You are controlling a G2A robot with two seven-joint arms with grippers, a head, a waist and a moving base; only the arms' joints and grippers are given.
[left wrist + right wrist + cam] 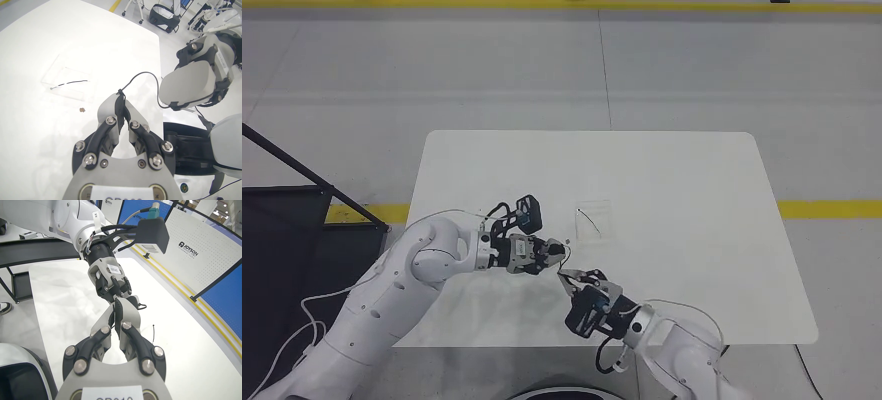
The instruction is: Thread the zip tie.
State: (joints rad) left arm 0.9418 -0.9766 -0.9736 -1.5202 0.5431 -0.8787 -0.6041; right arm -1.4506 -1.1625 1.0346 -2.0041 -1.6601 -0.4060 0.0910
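Note:
A black zip tie (145, 73) arcs in the air between my two grippers, above the white table (692, 200). My left gripper (121, 98) is shut on its head end, and the head pokes out past the fingertips. The strap curves over and down into my right gripper (173, 105), which is shut on the tail end. In the right wrist view my right gripper (115, 303) sits tip to tip with the left gripper (132, 299), and a small loop of the zip tie (143, 307) shows beside them. From above, the left gripper (554, 247) and right gripper (567, 277) meet near the table's front.
A second black zip tie (70, 83) lies in a flat clear tray (56, 62) just beyond the grippers, also the tray (594, 218) from above. A small brown scrap (82, 109) lies on the table near it. The table's front edge is close under the right arm.

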